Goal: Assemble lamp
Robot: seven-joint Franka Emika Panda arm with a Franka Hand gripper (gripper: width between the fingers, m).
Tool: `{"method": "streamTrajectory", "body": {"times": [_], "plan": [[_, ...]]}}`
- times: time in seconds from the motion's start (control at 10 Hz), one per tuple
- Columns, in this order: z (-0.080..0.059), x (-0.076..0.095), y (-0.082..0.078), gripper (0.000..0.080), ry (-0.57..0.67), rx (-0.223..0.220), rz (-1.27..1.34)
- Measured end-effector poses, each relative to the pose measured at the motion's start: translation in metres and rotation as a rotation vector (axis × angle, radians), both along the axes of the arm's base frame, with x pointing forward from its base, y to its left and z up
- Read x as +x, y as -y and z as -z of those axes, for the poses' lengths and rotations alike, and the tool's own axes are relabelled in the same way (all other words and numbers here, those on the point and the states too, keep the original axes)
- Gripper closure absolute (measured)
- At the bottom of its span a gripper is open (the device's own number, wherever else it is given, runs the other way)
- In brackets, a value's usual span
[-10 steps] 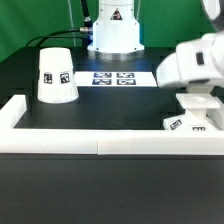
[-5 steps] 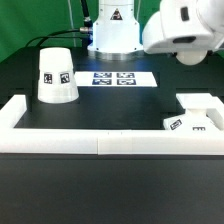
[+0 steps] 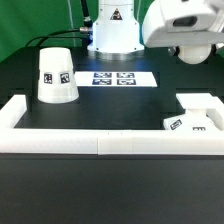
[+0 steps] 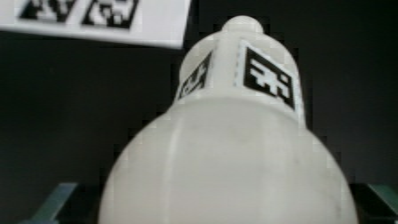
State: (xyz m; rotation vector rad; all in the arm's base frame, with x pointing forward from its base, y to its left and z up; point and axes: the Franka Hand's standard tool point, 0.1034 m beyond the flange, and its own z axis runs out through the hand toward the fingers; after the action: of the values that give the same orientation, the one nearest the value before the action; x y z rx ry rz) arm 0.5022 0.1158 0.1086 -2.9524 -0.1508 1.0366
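Jaws grip the rounded body of the bulb, its tagged neck pointing away from them toward the bench. That smooth curve gives little purchase, so I judge it could slip or tilt and meet the base crooked. The base lies below the jaws, just beside the white rail, which a low approach might clip, while the marker board and the shade sit well apart, leaving open bench.

White shade with black-white tag, white bulb, black table
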Motion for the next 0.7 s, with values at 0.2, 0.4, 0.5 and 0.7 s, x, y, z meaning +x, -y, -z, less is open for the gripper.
{"method": "streamTrajectory", "body": {"times": [0.2,0.4,0.5,0.7], "plan": [[-0.008,0.007,0.008,0.022,0.141,0.033,-0.016],[-0.024,0.016,0.011,0.022,0.293,0.051,-0.026],[-0.027,0.023,0.009,0.022,0.368,0.057,-0.026],[-0.023,0.025,0.01,0.022,0.51,0.068,-0.02]]}}
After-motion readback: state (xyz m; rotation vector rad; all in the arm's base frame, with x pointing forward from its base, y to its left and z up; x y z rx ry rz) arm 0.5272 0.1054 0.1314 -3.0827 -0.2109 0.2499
